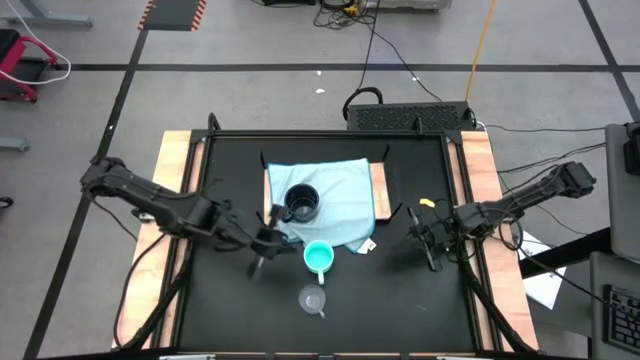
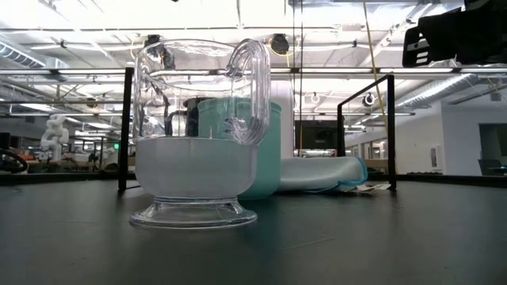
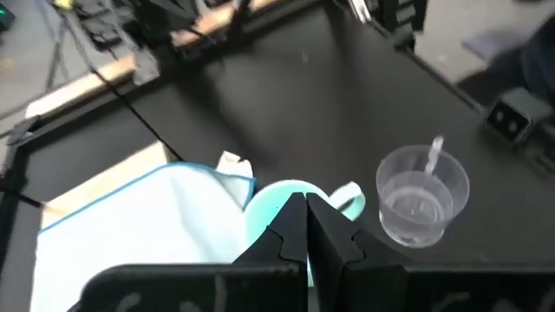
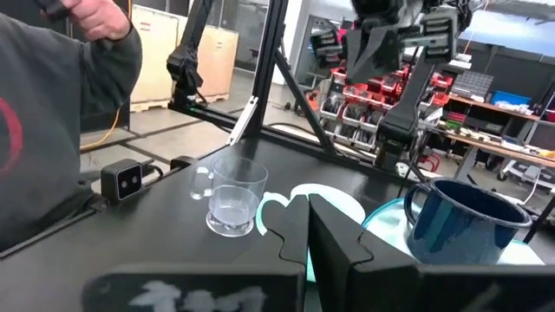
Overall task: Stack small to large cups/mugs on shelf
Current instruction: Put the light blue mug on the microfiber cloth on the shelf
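The dark blue mug (image 1: 302,203) stands upright on the shelf (image 1: 378,190), on its pale blue cloth (image 1: 340,205), a little toward seven o'clock of the shelf's middle, its handle turned to about nine o'clock. The turquoise cup (image 1: 318,258) sits on the black table (image 1: 400,300) just off the cloth's hanging edge, at six o'clock from the mug, handle toward six. The clear cup (image 1: 313,299) stands farther out along the same six o'clock line, near the turquoise cup but apart from it. The left gripper (image 1: 264,243) hangs just beside the mug at about seven o'clock from it, fingers pressed together and empty in its wrist view. The right gripper (image 1: 430,246) waits well apart at three o'clock of the cups, fingers likewise closed on nothing. By its look the clear cup is light, hard plastic, smooth and probably slippery, with a flared foot about as wide as its body; pinching the rim wall opposite its handle seems safest. The turquoise cup looks equally light and stiff, best taken by the rim. The mug looks heaviest and steady enough to receive the others
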Robot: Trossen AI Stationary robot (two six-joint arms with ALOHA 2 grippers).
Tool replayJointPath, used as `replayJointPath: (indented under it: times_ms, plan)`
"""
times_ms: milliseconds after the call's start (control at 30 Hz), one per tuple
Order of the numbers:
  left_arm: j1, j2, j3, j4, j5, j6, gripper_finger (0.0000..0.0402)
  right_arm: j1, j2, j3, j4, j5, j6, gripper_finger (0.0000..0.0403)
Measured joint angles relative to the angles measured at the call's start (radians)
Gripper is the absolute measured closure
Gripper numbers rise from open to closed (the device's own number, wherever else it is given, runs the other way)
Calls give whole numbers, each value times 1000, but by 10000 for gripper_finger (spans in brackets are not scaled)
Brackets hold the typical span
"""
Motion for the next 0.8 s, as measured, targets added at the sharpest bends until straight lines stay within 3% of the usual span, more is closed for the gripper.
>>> replayJointPath:
  times_ms: [300,800]
  plan:
    - [39,146,101,-92,59,-7,381,0,0,0,-1,0,-2,403]
    - [70,231,106,-58,204,57,254,0,1,0,-23,0,-2,403]
